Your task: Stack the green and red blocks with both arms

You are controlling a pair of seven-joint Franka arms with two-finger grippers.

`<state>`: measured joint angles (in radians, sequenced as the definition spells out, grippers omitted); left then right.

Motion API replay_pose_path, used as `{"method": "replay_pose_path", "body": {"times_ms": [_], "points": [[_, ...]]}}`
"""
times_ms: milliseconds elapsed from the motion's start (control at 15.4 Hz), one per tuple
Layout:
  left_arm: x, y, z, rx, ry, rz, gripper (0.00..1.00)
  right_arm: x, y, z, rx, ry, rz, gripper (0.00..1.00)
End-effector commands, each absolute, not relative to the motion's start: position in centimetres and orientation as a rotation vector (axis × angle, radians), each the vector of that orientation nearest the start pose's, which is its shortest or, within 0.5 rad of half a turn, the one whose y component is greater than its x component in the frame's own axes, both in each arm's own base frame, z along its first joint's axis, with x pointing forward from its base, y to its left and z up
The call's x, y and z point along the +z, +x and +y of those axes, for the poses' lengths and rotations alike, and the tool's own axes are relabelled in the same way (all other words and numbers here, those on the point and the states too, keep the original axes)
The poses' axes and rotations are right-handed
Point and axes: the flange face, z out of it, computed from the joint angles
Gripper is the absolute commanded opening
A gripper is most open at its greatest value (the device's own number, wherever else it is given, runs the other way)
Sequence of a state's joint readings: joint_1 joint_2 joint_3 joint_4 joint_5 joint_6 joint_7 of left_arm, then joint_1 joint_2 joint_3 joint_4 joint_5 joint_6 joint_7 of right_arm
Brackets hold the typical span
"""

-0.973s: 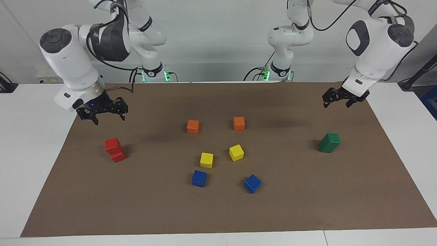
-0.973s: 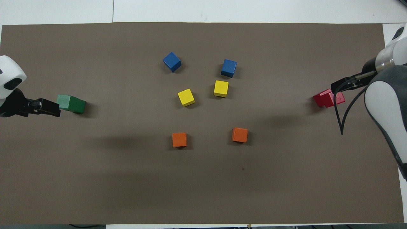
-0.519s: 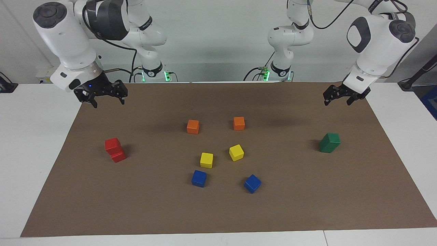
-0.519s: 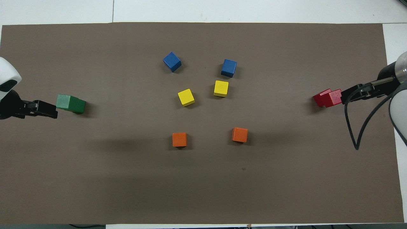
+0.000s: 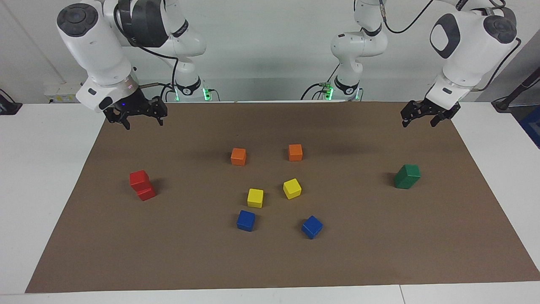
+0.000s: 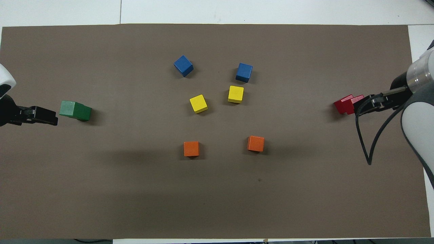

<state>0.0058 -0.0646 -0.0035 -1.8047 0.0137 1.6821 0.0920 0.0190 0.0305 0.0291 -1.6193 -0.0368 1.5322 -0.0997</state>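
Note:
Two red blocks (image 5: 141, 185) stand stacked toward the right arm's end of the brown mat, the upper one twisted a little off the lower. They also show in the overhead view (image 6: 345, 104). Two green blocks (image 5: 407, 176) stand stacked toward the left arm's end, and show in the overhead view (image 6: 75, 110). My right gripper (image 5: 144, 124) hangs open and empty in the air, high above the red stack. My left gripper (image 5: 418, 123) hangs open and empty high above the green stack. Each is well apart from its stack.
In the middle of the mat (image 5: 379, 253) lie two orange cubes (image 5: 238, 156) (image 5: 295, 152), two yellow cubes (image 5: 255, 197) (image 5: 292, 188) and two blue cubes (image 5: 246, 220) (image 5: 311, 226), all single. White table surrounds the mat.
Both grippers have risen. The right gripper also shifted slightly toward the table's middle. No block has moved.

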Motion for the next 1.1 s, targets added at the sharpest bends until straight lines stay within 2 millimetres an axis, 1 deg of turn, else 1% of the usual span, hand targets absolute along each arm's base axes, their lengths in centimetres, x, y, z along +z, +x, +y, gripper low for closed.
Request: {"method": "replay_pose_path", "body": {"times_ms": [0, 65, 195, 324, 454, 519, 649, 1038], "points": [[56.7, 53.5, -1.8, 0.085, -3.121, 0.170, 1.00, 58.6, 53.3, 1.8, 0.196, -3.157, -0.205, 1.00], [57.2, 53.4, -2.9, 0.086, -3.116, 0.189, 1.00, 58.3, 53.2, 1.6, 0.200, -3.157, -0.200, 1.00], [58.1, 53.4, -3.2, 0.048, -3.120, 0.174, 1.00, 57.5, 53.0, 1.7, 0.176, -3.156, -0.197, 1.00], [58.1, 53.7, -3.5, 0.019, -3.123, 0.089, 1.00, 57.0, 53.3, 0.7, 0.142, -3.152, -0.165, 1.00], [58.0, 53.6, -4.3, 0.015, -3.117, 0.106, 1.00, 57.0, 53.3, 0.5, 0.137, -3.151, -0.158, 1.00], [58.0, 53.7, -4.3, 0.013, -3.119, 0.105, 1.00, 57.0, 53.4, 1.0, 0.134, -3.144, -0.169, 1.00], [57.9, 53.8, -4.1, 0.013, -3.120, 0.098, 1.00, 57.0, 53.5, -0.5, 0.133, -3.137, -0.122, 1.00], [57.8, 53.8, -3.3, 0.036, -3.134, 0.067, 1.00, 57.2, 53.4, -0.7, 0.132, -3.129, -0.111, 1.00]]}}
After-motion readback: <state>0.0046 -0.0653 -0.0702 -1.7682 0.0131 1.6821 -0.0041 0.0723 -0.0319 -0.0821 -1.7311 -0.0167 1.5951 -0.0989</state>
